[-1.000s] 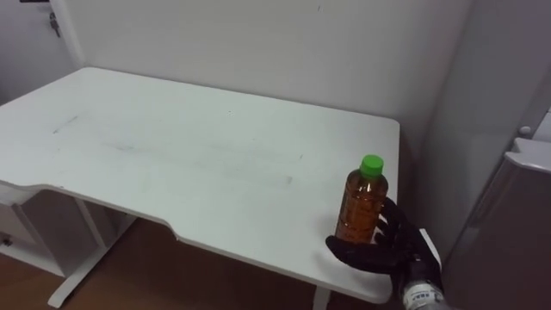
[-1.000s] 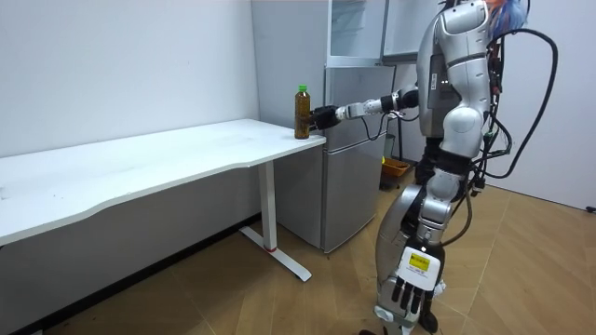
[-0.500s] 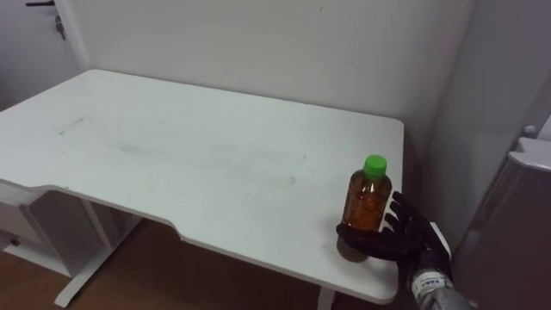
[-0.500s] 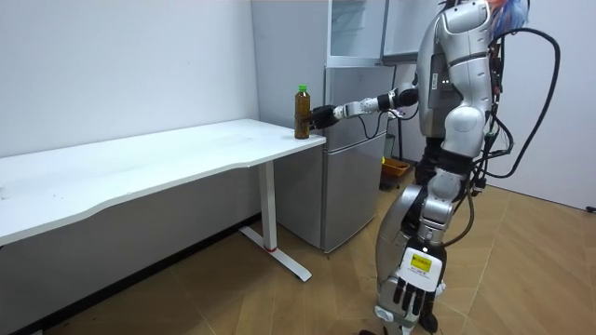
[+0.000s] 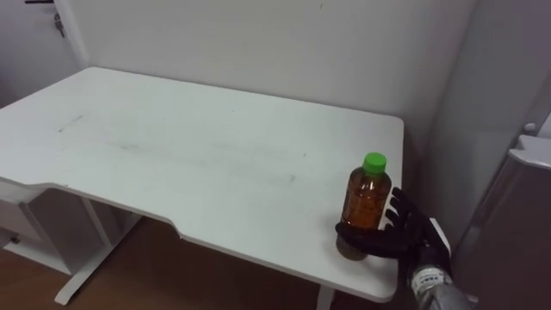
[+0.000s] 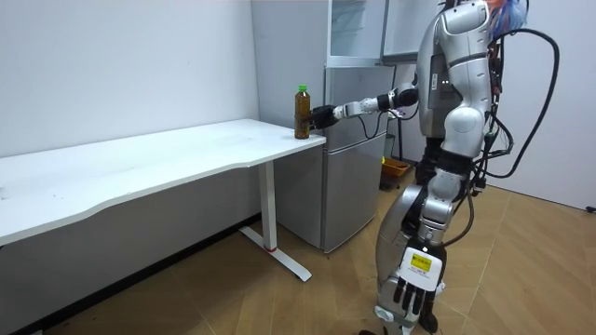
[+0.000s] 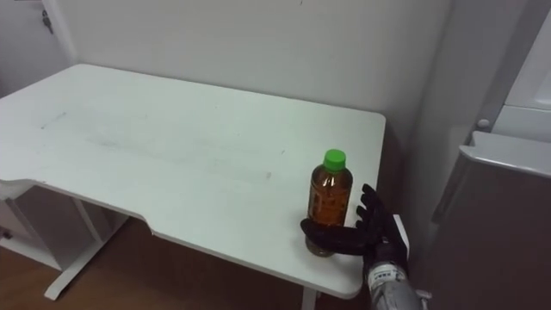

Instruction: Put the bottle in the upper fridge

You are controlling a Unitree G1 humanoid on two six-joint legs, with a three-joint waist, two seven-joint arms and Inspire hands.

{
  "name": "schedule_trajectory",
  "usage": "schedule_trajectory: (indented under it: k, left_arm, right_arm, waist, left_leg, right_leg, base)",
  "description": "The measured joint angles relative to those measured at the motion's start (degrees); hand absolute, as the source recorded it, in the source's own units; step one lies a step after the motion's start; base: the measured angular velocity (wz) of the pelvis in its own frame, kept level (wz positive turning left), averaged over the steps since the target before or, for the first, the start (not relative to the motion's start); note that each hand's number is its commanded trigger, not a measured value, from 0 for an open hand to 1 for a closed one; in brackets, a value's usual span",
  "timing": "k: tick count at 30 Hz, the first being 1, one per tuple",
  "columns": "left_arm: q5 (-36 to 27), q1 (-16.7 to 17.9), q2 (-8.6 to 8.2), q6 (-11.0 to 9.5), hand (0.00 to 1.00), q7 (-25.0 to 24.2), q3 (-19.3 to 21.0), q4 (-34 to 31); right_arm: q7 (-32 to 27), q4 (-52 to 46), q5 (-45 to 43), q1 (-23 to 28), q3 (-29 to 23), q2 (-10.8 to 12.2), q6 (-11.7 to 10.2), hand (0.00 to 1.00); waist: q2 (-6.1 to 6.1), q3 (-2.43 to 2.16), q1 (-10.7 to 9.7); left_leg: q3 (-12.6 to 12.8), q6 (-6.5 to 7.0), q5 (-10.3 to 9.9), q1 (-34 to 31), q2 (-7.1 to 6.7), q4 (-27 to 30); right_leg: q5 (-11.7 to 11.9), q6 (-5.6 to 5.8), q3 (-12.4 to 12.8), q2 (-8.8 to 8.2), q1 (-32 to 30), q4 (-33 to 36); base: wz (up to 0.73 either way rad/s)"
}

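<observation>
On the table (image 5: pixel 172 146), right hand (image 5: pixel 406 236) is open beside an amber, green-capped bottle (image 5: pixel 365 200).

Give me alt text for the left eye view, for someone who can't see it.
The robot's right hand is open beside the lower part of an upright bottle of brown drink with a green cap, near the right front corner of a white table. A grey fridge stands to the table's right.

Count: 1 bottle (image 5: pixel 365 200), 1 white table (image 5: pixel 172 146), 1 grey fridge (image 6: pixel 349 167).
</observation>
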Motion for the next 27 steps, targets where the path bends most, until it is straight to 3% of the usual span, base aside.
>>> schedule_trajectory:
  k: [8, 11, 27]
  left_arm:
    - [0.0, -0.1, -0.01, -0.1, 0.0, -0.4, 0.0, -0.2]
    - [0.0, -0.4, -0.01, -0.2, 0.0, -0.3, 0.0, -0.3]
    - [0.0, -0.5, 0.0, -0.1, 0.0, 1.3, 0.4, -0.3]
  right_arm:
    - [-2.2, 0.0, -10.4, -1.6, 0.0, 0.0, 0.0, 0.0]
    - [-3.8, 0.0, -10.8, -2.2, 0.3, 0.0, 0.0, 0.0]
    - [-7.7, -0.9, -10.8, -4.4, 0.9, 0.0, 0.0, 0.0]
  waist:
    - [-0.1, 0.05, 1.6]
    - [-0.11, 0.05, 2.4]
    - [-0.37, -0.02, 2.6]
  left_leg:
    - [-0.5, 0.1, 0.0, -0.6, -0.32, 0.0]
    - [-0.8, 0.1, 0.0, -0.8, -0.33, 0.0]
    - [-1.1, 0.08, 0.1, -1.5, -0.33, 0.1]
  right_leg:
    - [-0.1, 0.23, -0.5, -0.19, -0.2, -0.1]
    - [-0.2, 0.26, -0.7, -0.15, -0.2, -0.1]
    - [-0.3, 0.28, -1.0, -0.13, -0.8, 0.0]
  base:
    - [0.05]
    - [0.04]
    - [0.01]
